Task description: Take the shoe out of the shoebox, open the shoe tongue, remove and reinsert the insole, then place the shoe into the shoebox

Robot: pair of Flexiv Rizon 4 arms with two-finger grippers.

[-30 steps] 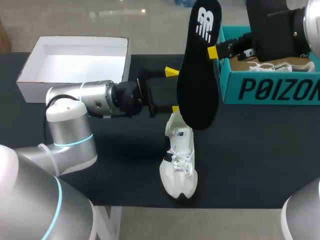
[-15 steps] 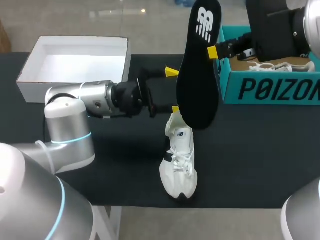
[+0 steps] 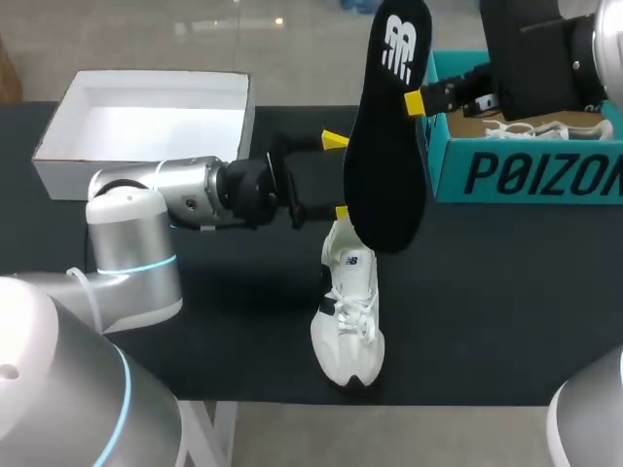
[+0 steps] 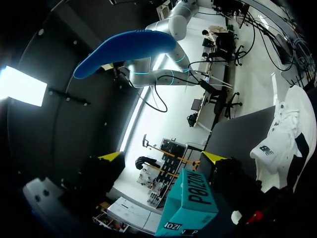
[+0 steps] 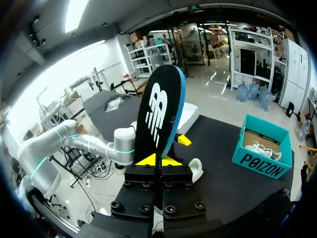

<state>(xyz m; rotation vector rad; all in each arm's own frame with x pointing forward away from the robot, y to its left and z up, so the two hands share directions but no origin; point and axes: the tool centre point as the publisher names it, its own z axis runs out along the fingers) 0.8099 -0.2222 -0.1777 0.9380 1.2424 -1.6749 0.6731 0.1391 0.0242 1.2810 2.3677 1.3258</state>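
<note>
One insole [image 5: 157, 111] in right gripper [image 5: 158, 160]

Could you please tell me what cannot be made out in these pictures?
- Head view: the insole covers the heel opening of the shoe, so whether the left hand touches it is unclear.
- Head view: the right arm and the picture's edge hide much of the inside of the shoebox.
- Right wrist view: the right hand hides most of the shoe.
</note>
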